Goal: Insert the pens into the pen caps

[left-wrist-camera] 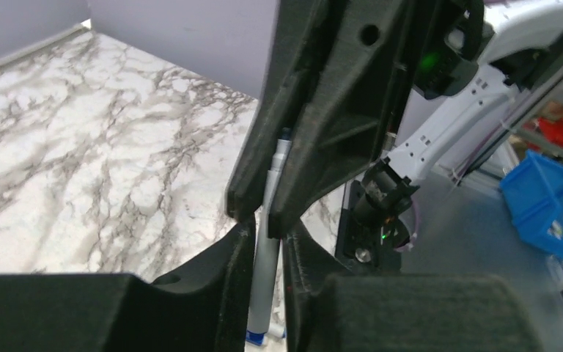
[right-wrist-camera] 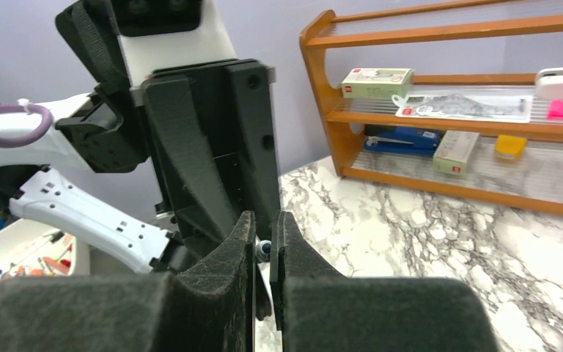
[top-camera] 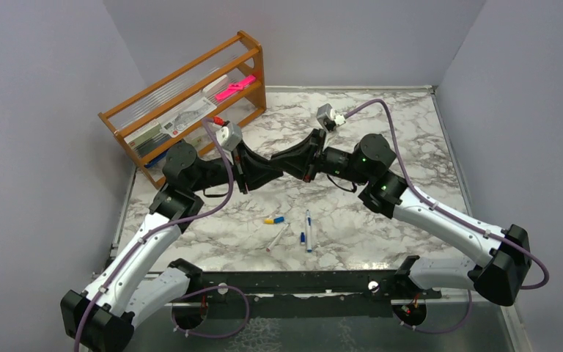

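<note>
Nearest the arm bases and farthest from the wooden rack point(top-camera: 127, 126), the spare parts lie loose on the table point(top-camera: 381, 125). These are a red-tipped pen point(top-camera: 278, 237), a blue-marked pen point(top-camera: 308, 231), a small blue cap point(top-camera: 302, 237) between them, and a yellow-and-blue cap point(top-camera: 273, 219) on the side nearer the rack. None of them touches another.

Closer to the rack, off its right-hand end and lifted above the table, the two arms meet tip to tip. The left end effector point(left-wrist-camera: 267, 236) is clenched on the held pen point(left-wrist-camera: 266, 275), whose pale barrel runs up out of its fingers with a blue end below. The right end effector point(right-wrist-camera: 265, 229) is pinched almost shut on a small blue-rimmed piece point(right-wrist-camera: 264, 249). In the left wrist view its jaws sit around the upper end of that same pen. That piece is probably a cap, but the fingers hide too much of it to be sure.

The step in hand looks like the mating of the first pen and cap. How deep the tip sits cannot be told. The next move calls for the right gripper to open and let go, while the left keeps hold of the pen. Two pens and two caps remain unpaired.
</note>
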